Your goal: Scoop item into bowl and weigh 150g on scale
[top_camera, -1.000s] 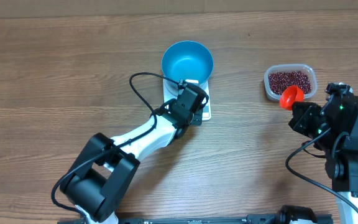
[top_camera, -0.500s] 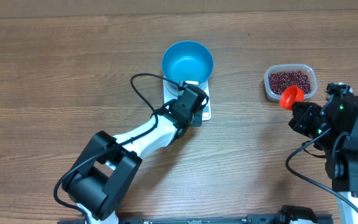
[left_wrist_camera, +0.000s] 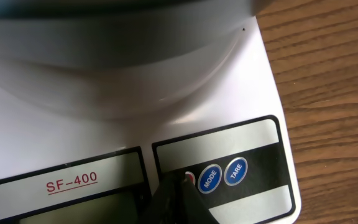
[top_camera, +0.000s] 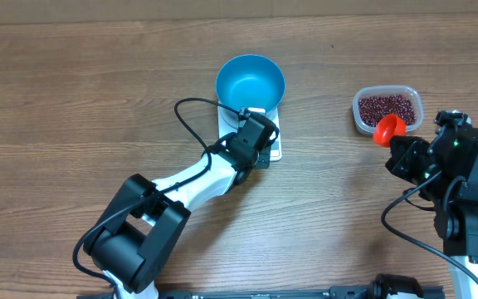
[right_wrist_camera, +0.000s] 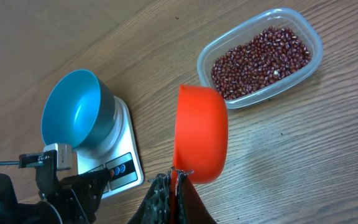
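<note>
The blue bowl stands empty on the white scale. My left gripper is shut, and its tip rests on the scale's panel at a small red button just left of the MODE button. The item, dark red-brown beans, lies in a clear tub. My right gripper is shut on the handle of an empty orange-red scoop, held over the table just short of the tub. The bowl and scale lie to its left.
The left arm stretches from the lower left up to the scale, trailing a black cable. The right arm's body fills the lower right. A TARE button sits beside MODE. Bare wood table surrounds everything.
</note>
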Robot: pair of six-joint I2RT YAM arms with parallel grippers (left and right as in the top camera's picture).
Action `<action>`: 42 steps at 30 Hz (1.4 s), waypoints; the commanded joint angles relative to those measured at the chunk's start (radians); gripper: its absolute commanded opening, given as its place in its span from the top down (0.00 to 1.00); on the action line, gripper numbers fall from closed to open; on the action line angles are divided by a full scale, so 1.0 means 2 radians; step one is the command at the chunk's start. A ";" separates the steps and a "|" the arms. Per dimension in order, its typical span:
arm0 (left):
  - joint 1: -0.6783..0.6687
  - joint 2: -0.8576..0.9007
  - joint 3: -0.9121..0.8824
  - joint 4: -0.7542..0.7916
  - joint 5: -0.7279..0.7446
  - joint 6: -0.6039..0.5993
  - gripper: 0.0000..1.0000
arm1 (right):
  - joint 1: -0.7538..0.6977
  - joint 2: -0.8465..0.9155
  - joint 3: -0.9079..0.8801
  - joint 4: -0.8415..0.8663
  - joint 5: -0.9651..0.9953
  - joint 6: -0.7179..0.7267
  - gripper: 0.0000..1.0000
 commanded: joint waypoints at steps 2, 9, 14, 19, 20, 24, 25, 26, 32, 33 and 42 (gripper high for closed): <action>-0.001 0.017 0.002 0.006 -0.009 0.011 0.96 | -0.002 -0.001 0.018 0.001 0.004 0.003 0.96; -0.001 0.025 0.002 0.015 -0.009 0.011 0.96 | -0.002 -0.001 0.018 0.000 0.004 0.003 0.96; -0.001 0.027 0.002 0.015 -0.009 0.011 0.96 | -0.002 -0.001 0.018 0.000 0.004 0.003 0.96; -0.001 0.028 0.002 0.014 -0.008 0.011 0.96 | -0.002 -0.001 0.018 0.000 0.004 0.003 0.96; -0.001 0.028 0.002 0.012 -0.007 0.011 0.96 | -0.002 -0.001 0.018 0.000 0.004 0.003 0.96; -0.001 0.033 0.002 0.007 -0.004 0.011 0.96 | -0.002 -0.001 0.018 0.000 0.004 0.003 0.96; -0.001 0.035 0.002 0.007 0.001 0.011 0.96 | -0.002 -0.001 0.018 0.000 0.004 0.003 0.96; -0.001 0.036 0.002 0.007 0.003 0.011 0.96 | -0.002 -0.001 0.018 0.000 0.004 0.003 0.96; 0.000 0.031 0.003 0.005 0.001 0.011 0.96 | -0.002 -0.001 0.018 0.000 0.004 0.003 0.96; 0.000 0.026 0.005 0.005 0.001 0.011 0.96 | -0.002 -0.001 0.018 0.000 0.004 0.003 0.96; -0.001 -0.097 0.027 -0.011 0.003 0.044 0.96 | -0.002 -0.001 0.018 0.000 0.004 0.003 0.96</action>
